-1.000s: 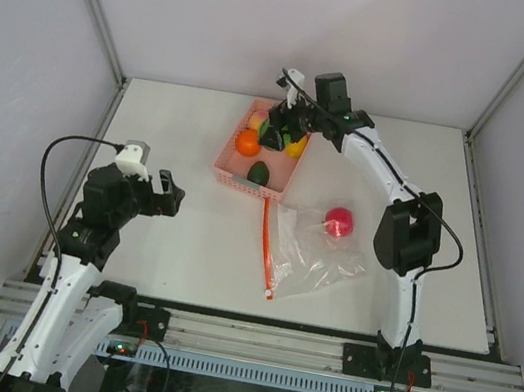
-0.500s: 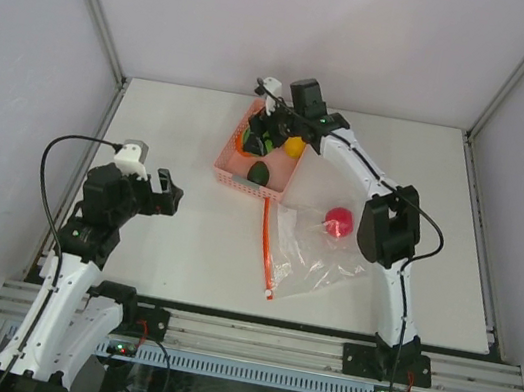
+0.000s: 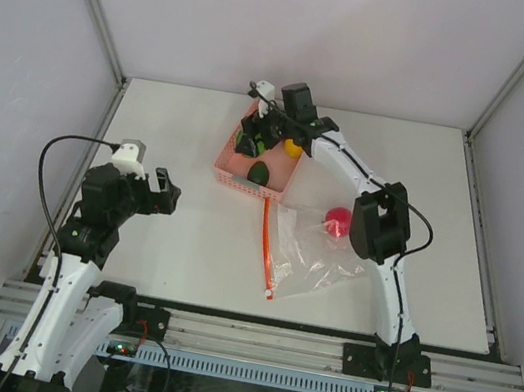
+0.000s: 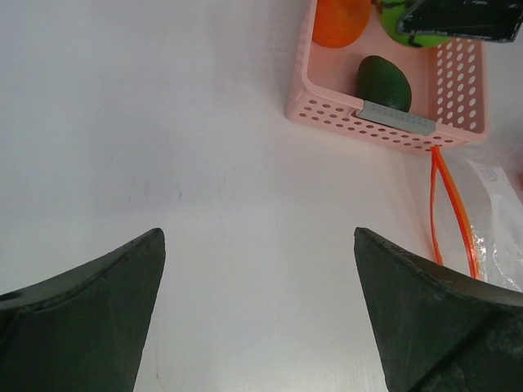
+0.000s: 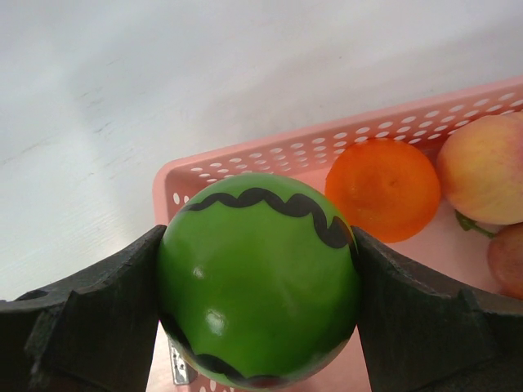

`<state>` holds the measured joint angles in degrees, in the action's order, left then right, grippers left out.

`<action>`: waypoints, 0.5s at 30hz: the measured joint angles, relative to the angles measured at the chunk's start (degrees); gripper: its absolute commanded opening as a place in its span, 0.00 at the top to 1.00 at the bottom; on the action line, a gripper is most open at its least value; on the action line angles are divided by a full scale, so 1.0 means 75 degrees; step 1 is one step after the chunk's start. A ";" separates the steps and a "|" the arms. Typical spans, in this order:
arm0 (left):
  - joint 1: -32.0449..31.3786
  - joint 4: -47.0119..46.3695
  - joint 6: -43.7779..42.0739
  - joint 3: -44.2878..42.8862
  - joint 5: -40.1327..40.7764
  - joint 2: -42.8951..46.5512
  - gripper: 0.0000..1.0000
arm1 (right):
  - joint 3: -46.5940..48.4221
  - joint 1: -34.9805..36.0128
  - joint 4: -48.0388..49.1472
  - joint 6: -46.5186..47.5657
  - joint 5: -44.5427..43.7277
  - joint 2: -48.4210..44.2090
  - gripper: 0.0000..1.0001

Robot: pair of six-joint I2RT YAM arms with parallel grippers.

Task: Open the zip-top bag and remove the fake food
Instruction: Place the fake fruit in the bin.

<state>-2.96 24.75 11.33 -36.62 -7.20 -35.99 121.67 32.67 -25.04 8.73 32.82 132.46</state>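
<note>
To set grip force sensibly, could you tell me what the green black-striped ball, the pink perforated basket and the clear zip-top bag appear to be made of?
Green ball with wavy black stripes: probably hard glossy plastic, given its sharp highlights.
Pink perforated basket: moulded plastic, fairly matte, with regular round holes.
Clear zip-top bag: thin transparent film, creased and glinting.
</note>
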 measured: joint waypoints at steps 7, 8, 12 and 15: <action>0.0070 0.0003 0.0000 0.0000 0.0000 0.0000 0.00 | 0.0000 0.0111 0.0003 -0.0227 -0.0099 0.0213 0.14; 0.0085 0.0003 0.0000 0.0000 -0.0003 0.0000 0.00 | 0.0000 0.0114 0.0009 -0.0268 -0.0122 0.0221 0.01; 0.0137 0.0003 0.0000 0.0000 -0.0009 0.0000 0.00 | 0.0000 0.0117 0.0152 -0.0417 -0.0204 0.0227 0.00; 0.0163 0.0003 0.0000 0.0000 -0.0064 -0.0003 0.00 | 0.0000 0.0111 0.0248 -0.0490 -0.0230 0.0227 0.00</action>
<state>-1.74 24.77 11.33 -36.62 -7.68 -36.01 121.67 33.50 -23.18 5.06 31.09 134.17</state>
